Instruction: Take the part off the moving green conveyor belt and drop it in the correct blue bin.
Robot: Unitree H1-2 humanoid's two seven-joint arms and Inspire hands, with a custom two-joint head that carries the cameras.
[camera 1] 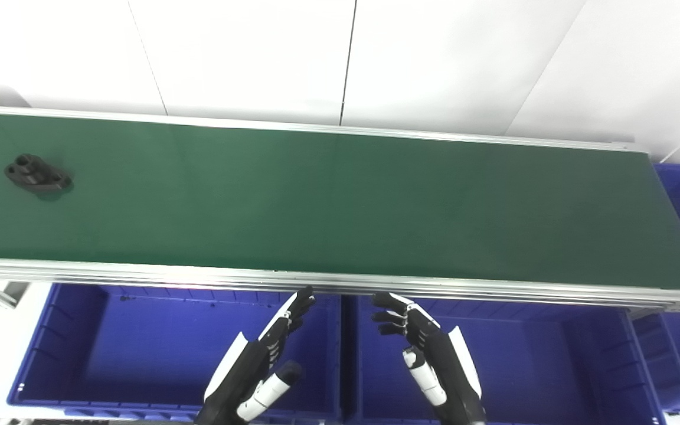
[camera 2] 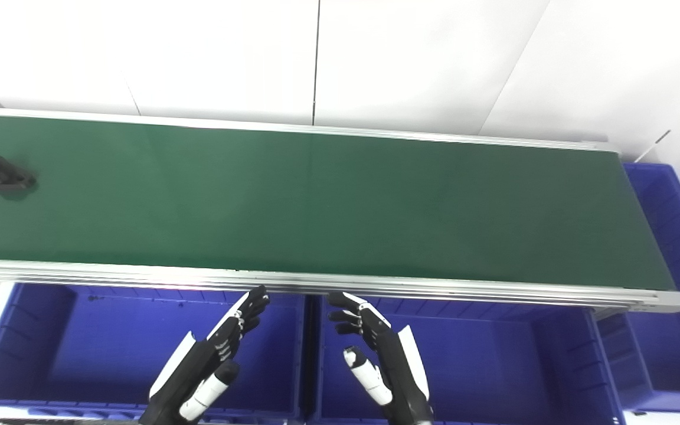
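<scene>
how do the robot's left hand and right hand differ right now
The left hand has its fingers stretched fairly straight toward the conveyor belt; the right hand has its fingers curled more. The left hand hovers over the left blue bin, the right hand over the middle blue bin. Both are empty, open, and far from the black part.

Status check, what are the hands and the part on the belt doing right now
Left robot hand open, right robot hand open, both over the blue bins. Black part far left on green belt, untouched. Nothing between hands and part.
</scene>
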